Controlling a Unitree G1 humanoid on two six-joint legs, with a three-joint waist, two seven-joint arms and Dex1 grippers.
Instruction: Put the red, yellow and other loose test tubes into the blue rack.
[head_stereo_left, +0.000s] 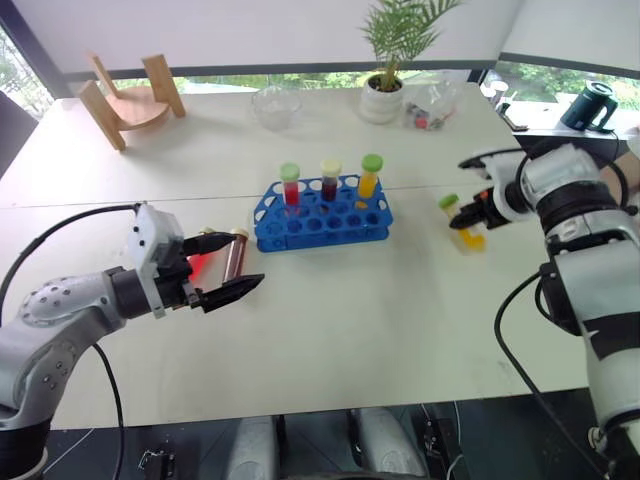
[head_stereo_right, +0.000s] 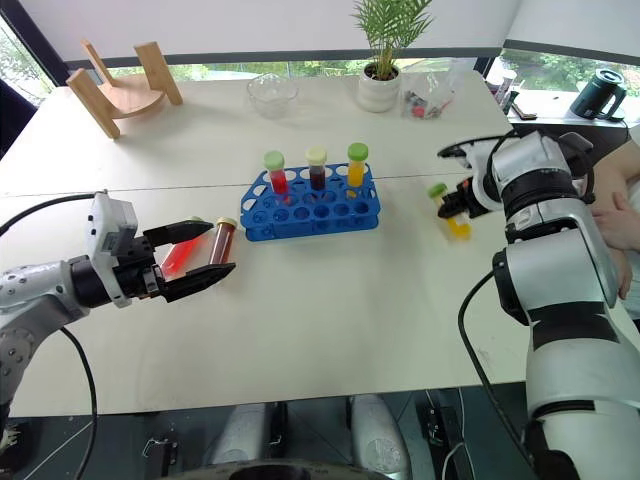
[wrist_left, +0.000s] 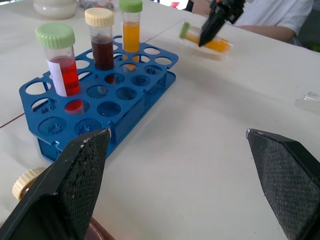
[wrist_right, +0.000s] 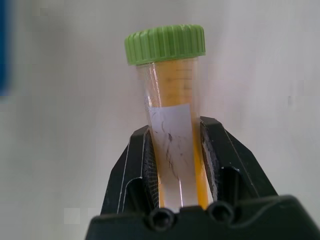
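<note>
Left eye view shows the white table (head_stereo_left: 330, 330) with the blue rack (head_stereo_left: 322, 215) near its middle. Three capped tubes stand upright in the back row of the rack: a red one (head_stereo_left: 291, 187), a dark one (head_stereo_left: 330, 179) and an orange one (head_stereo_left: 370, 176). The left gripper (head_stereo_left: 228, 266) is wide apart, just left of the rack, beside a lying dark tube (head_stereo_left: 236, 254). The right gripper (wrist_right: 176, 150) is closed tight around a yellow tube with green cap (wrist_right: 172, 100), well right of the rack.
</note>
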